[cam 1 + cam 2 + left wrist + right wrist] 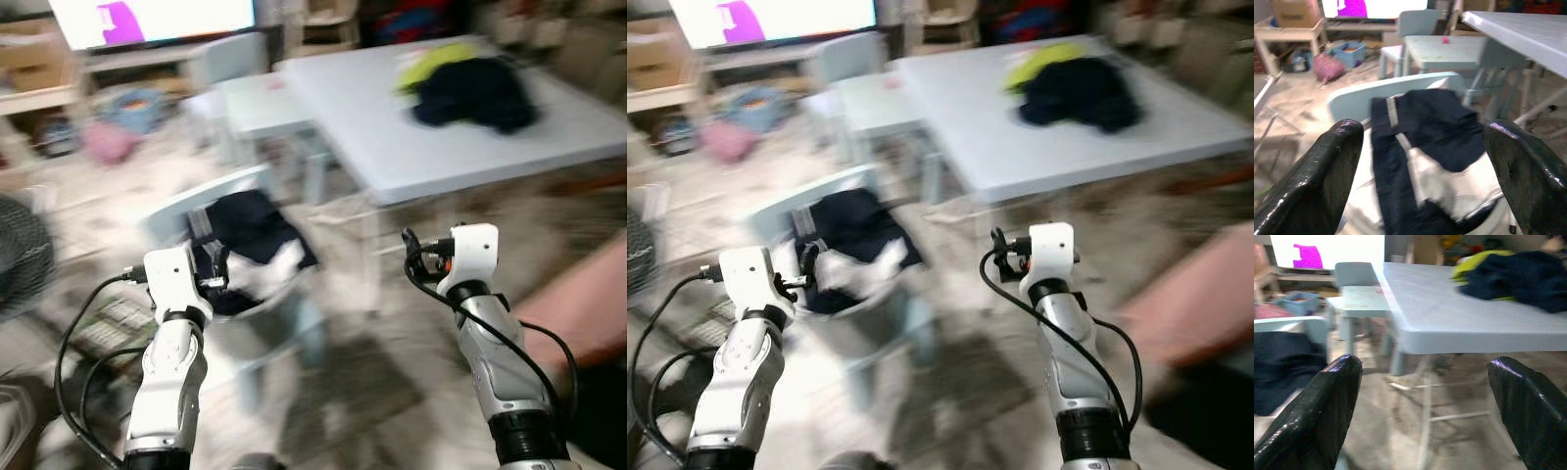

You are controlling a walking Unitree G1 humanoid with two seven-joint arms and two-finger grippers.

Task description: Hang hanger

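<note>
I see no hanger in these blurred frames. A dark navy and white garment [250, 250] lies heaped in a pale bucket on a pale blue child's chair [201, 201] ahead on my left. My left gripper [1422, 131] is raised in front of that chair, open, with nothing between its fingers. My right gripper [1425, 364] is also held up and open, and it faces the edge of a pale blue table [470, 157]. On the table's far part lies a dark garment [475, 93] over a yellow-green one [431, 61].
A pink object stands at the right, close to my right arm. A small pale table [260, 103] and a second chair [227, 57] stand beyond the near chair. A lit screen [152, 18], a pink bag [108, 142] and floor clutter sit at the back left.
</note>
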